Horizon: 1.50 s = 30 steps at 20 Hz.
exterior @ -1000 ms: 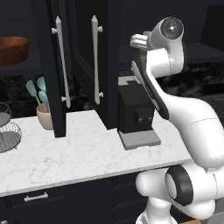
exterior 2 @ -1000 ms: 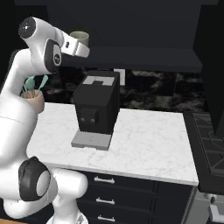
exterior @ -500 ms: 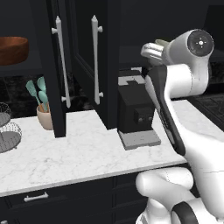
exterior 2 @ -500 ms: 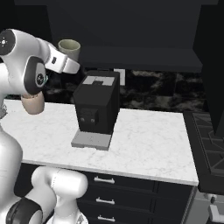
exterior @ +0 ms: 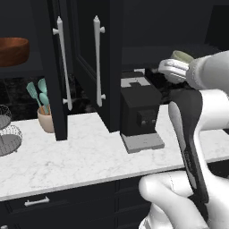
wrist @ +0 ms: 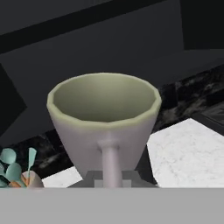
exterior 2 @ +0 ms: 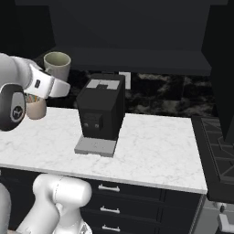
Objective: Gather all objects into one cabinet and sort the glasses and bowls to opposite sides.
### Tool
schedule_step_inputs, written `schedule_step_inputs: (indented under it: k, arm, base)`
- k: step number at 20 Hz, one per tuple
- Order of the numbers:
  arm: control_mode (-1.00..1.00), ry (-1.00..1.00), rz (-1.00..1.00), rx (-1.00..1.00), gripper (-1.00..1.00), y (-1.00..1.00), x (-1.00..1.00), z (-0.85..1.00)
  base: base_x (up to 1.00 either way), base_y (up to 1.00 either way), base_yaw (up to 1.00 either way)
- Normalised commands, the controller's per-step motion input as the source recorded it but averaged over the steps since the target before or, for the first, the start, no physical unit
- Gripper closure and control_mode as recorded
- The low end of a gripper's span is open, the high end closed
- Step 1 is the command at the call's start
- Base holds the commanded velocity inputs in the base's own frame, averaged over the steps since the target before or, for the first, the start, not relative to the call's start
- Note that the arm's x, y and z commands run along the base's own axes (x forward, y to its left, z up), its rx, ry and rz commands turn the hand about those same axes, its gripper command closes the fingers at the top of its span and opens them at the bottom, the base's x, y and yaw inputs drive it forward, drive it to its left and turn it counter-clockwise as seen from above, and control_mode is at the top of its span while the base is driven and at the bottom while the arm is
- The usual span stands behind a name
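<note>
No legible writing is seen. In the left base view, the wooden bowl (exterior: 12, 50) sits on the cabinet (exterior: 49, 67) shelf at far left. Further right, a pale mug (exterior 2: 56, 65) is held upright beside the coffee machine (exterior 2: 101, 112) on the table (exterior 2: 155, 151), jaws clamped on its handle. Its hollow interior is shown in the hand view.

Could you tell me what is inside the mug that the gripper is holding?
Nothing shows inside the mug: in the hand view its greenish inner wall is bare down as far as one can see. The near rim hides the very bottom, so that part stays unseen.
</note>
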Motion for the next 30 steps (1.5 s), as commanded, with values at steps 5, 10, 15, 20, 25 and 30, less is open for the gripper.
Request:
schedule_step_inputs:
  k: [5,10,15,20,25,30]
  arm:
    - [-1.0,0.0,0.04,0.08,1.0,-0.06,-1.0,0.0]
    - [-1.0,0.0,0.04,0.06,1.0,-0.05,-1.0,0.07]
    - [-1.0,-0.03,0.03,0.01,1.0,0.0,-0.93,0.09]
    - [-1.0,-0.05,0.0,0.0,1.0,0.0,-0.65,0.11]
    - [-1.0,0.0,0.0,0.0,1.0,0.0,-0.32,0.03]
    - [-1.0,0.0,0.0,0.01,1.0,0.0,-0.05,0.05]
  base:
    - [0.0,0.0,0.0]
    - [0.0,0.0,0.0]
    - [0.0,0.0,0.0]
    - [0.0,0.0,0.0]
    - [0.0,0.0,0.0]
    - [0.0,0.0,0.0]
